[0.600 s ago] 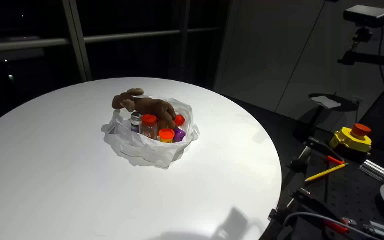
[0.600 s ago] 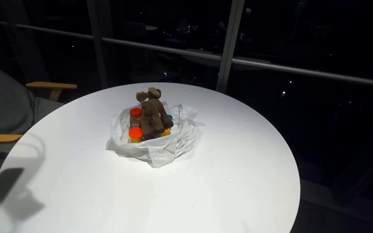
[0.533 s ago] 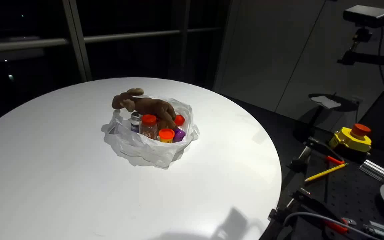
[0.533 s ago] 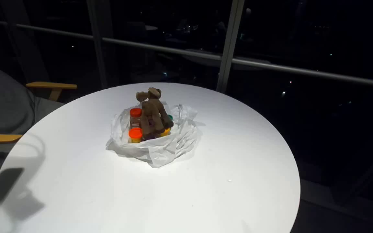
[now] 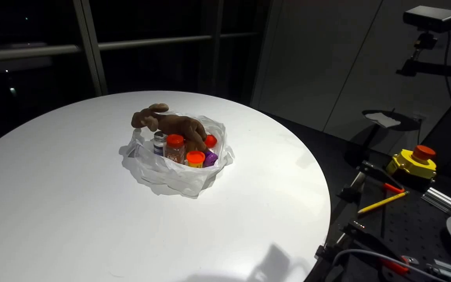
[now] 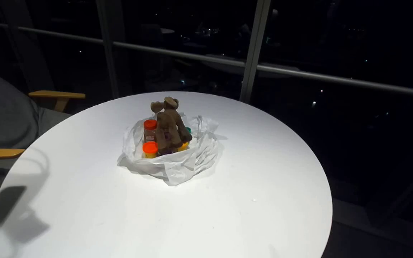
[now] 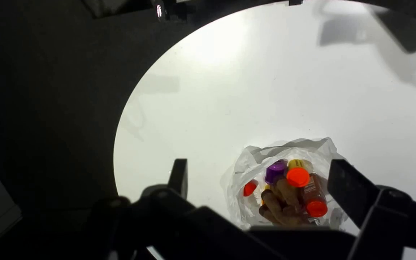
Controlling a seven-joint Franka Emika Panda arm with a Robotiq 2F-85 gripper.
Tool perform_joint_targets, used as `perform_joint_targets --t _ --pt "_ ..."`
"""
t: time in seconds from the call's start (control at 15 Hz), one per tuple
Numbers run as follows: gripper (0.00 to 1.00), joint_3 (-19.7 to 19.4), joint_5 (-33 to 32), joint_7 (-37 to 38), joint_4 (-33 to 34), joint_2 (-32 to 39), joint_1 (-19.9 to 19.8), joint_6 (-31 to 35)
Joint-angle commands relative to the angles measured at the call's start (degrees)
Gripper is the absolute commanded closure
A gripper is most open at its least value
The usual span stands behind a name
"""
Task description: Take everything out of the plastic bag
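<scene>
On the round table lies the crumpled white plastic bag (image 5: pixel 170 176), its mouth spread upward. A brown plush toy (image 5: pixel 174 123) drapes over the contents, its head past the bag's rim. Around it in the bag stand a red-lidded spice jar (image 5: pixel 175 149), a yellow cup with an orange lid (image 5: pixel 195 159), a purple item (image 5: pixel 210 158), a dark-capped white jar (image 5: pixel 159 143) and a red-topped item (image 5: pixel 210 141). A teal piece (image 6: pixel 188 129) shows behind the toy. In the wrist view my gripper (image 7: pixel 259 173) is open, above the bag, with nothing gripped; both exterior views leave it out.
The white table (image 5: pixel 92 223) has a round edge that drops off to the dark floor. An armchair (image 6: pixel 9 118) stands beside it. Near the table are a yellow box with a red button (image 5: pixel 413 162) and a pencil (image 5: pixel 383 202) on a dark bench. Windows line the back.
</scene>
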Motion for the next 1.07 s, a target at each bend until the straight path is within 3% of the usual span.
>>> perform_joint_targets --t 0.0,0.6,0.87,1.0 --pt "0.0 -0.9 -0.7 0.7 0.1 0.3 1.1 -0.1" --pt "0.0 -0.9 -0.7 0.7 0.1 0.3 1.1 -0.1" --pt "0.0 1.2 -0.9 2.8 5.5 12.6 -0.5 5.1" --pt "0.0 5.0 -0.4 2.2 8.5 18.7 -3.0 8.0"
